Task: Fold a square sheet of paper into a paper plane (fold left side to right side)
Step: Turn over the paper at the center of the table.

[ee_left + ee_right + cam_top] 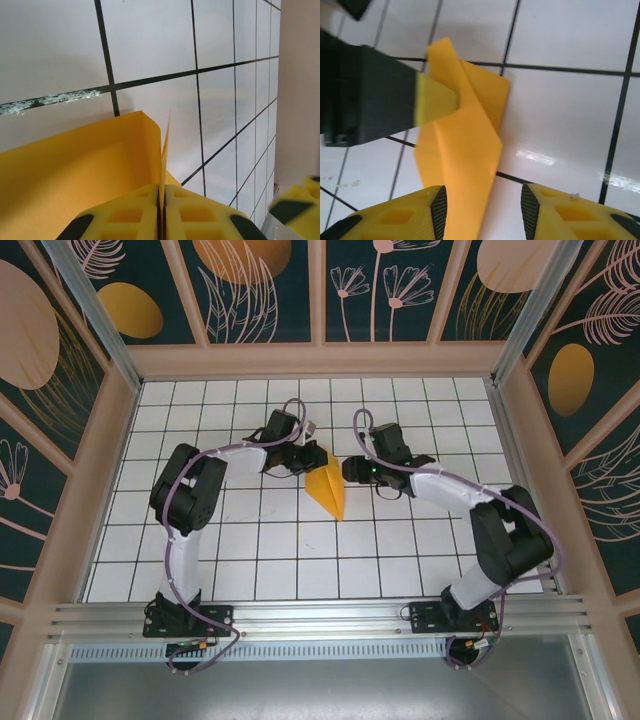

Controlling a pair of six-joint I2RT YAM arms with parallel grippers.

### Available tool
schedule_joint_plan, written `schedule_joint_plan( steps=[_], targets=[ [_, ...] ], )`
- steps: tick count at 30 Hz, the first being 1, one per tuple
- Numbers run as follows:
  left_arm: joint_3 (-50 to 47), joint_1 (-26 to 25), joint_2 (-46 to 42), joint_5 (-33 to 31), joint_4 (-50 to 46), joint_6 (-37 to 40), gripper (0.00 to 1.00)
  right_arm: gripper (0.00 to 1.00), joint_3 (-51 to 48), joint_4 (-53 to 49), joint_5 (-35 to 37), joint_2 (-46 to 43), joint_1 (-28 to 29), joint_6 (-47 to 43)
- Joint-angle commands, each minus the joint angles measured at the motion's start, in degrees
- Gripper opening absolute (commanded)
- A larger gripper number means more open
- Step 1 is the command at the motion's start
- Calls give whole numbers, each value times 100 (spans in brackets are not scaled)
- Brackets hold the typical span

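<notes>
The orange-yellow sheet of paper (327, 488) lies mid-table, folded into a narrow pointed kite shape, the paper plane, with its tip toward the near edge. My left gripper (303, 459) is at its far left corner. In the left wrist view the gripper (162, 189) is shut on a raised flap of the paper (75, 170). My right gripper (352, 469) is just right of the paper's far end. Its jaws (482, 200) stand open, with the paper (465, 145) lying under the left one. The left gripper's finger (436, 102) pinches the paper's far part.
The white gridded table (400, 550) is walled by wooden frames with dark floral panels (265, 285) at the back and both sides. An aluminium rail (320, 615) carrying both arm bases runs along the near edge.
</notes>
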Motion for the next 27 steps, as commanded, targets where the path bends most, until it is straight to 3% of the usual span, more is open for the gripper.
schedule_joint_plan(
  steps=[1,9,15,22,27],
  targets=[
    [37,-22,-361,-37,-57,-260,13,48,-82,-402,981,-224,474,50],
    [38,-22,-390,-1,-131,-253,13,51,177,-497,1689,338,1213,199],
    [38,-22,-338,1,-131,-248,14,53,537,-755,2255,864,1455,93],
    [57,-23,-303,36,-149,-249,16,51,918,-1014,2815,1320,1667,-3],
    [80,-22,-302,48,-183,-222,18,45,1022,-1158,3040,1478,1698,-31]
  ],
)
